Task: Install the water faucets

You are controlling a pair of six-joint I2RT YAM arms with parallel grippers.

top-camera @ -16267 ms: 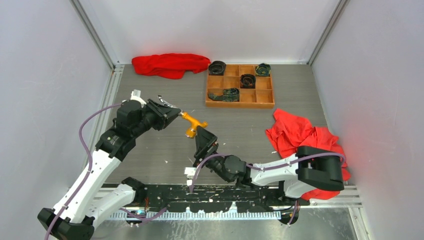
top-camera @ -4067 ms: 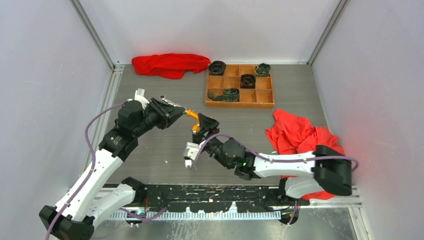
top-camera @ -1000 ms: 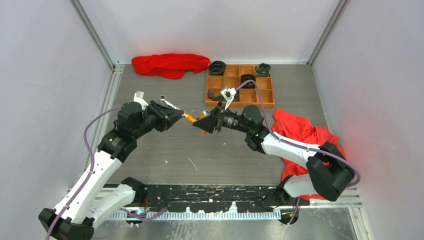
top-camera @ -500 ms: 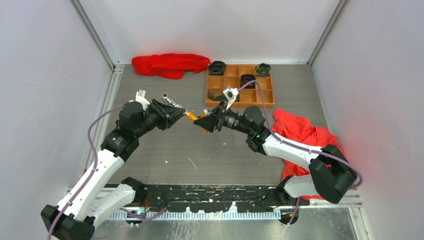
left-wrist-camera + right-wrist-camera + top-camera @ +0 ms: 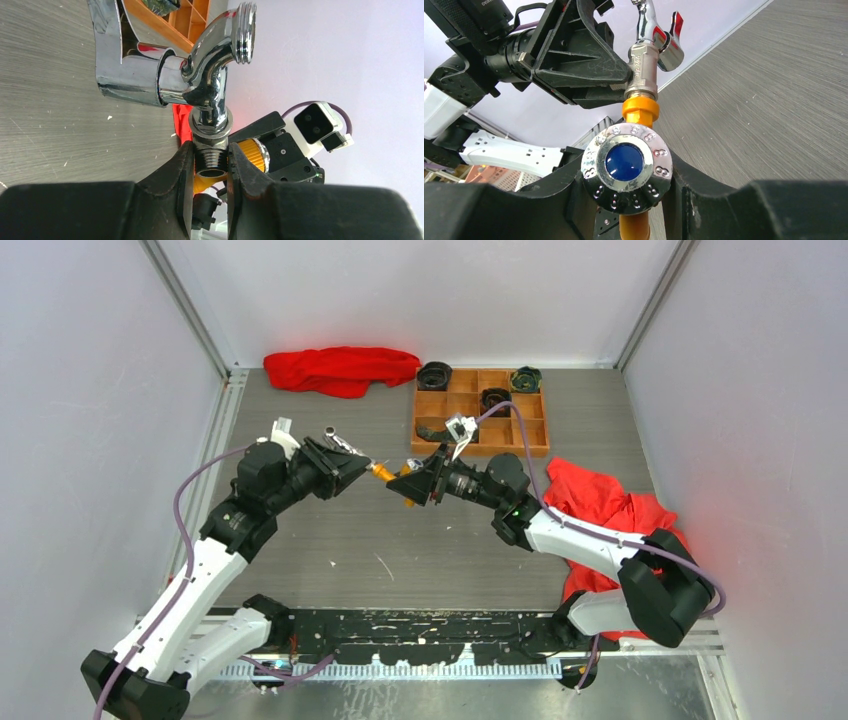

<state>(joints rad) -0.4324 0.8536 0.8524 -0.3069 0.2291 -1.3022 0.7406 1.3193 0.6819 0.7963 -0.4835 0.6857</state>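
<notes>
The left end effector (image 5: 210,166) is clamped on the threaded neck of the silver faucet (image 5: 205,80), whose handle and bent outlet stand beyond its fingertips. The right end effector (image 5: 626,196) is closed on the round chrome knob (image 5: 626,166) of the orange faucet (image 5: 640,111). That faucet's orange collar reaches straight ahead of the right fingertips and meets the silver faucet's brass-toned end. Both pieces hang in the air between the two end effectors, above the tabletop (image 5: 330,530); whether the threads have engaged cannot be told.

Both faucets look like rigid metal, probably dense for their size, so they should not flex or crush. The polished chrome is likely slippery, so the threaded neck is the surer hold. The embossed knob rim should give bite, though the knob may turn on its stem instead of driving the body
</notes>
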